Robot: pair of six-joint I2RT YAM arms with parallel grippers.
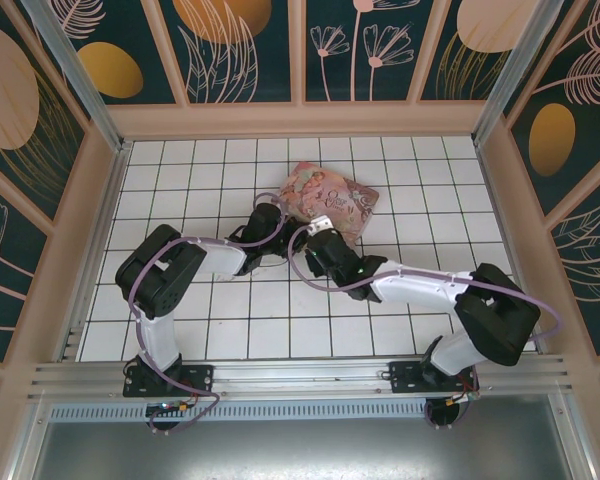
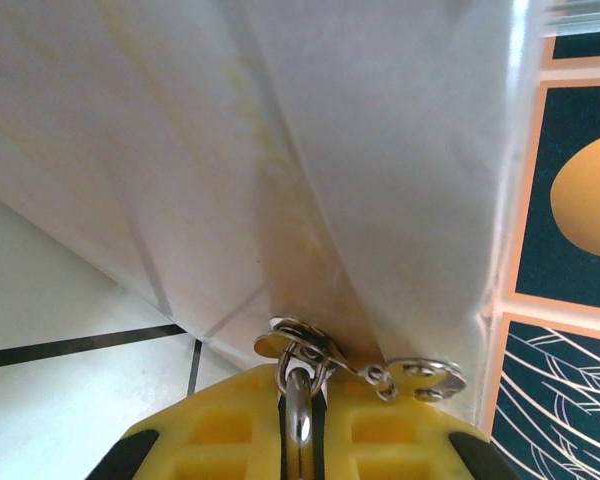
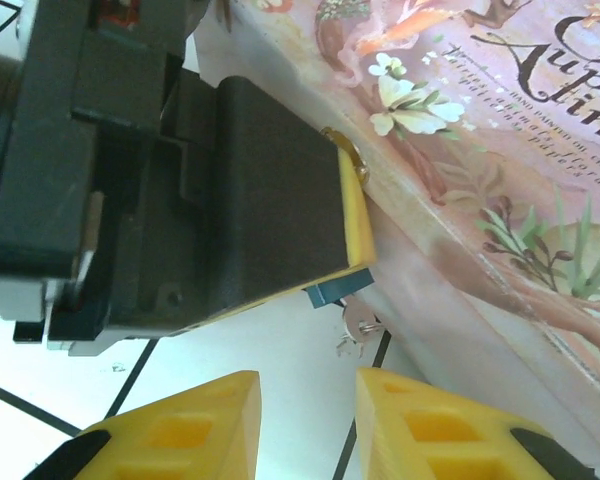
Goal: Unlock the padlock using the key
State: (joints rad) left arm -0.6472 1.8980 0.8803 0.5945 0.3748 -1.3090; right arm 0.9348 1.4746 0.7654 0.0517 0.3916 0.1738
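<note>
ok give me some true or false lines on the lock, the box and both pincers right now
1. The right pincer is open, with nothing between its fingers. True.
2. The left pincer is shut on the padlock at the side of the pink box. True.
3. The pink box is pushed against the far wall. False: it lies out on the tiled floor, with bare tiles beyond it.
4. The box is plain white on top. False: the top bears flowers and lettering.

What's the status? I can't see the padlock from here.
Left gripper shut on the padlock against the pink tin. Right gripper open, empty, close by. Tin crowds the approach.
</note>
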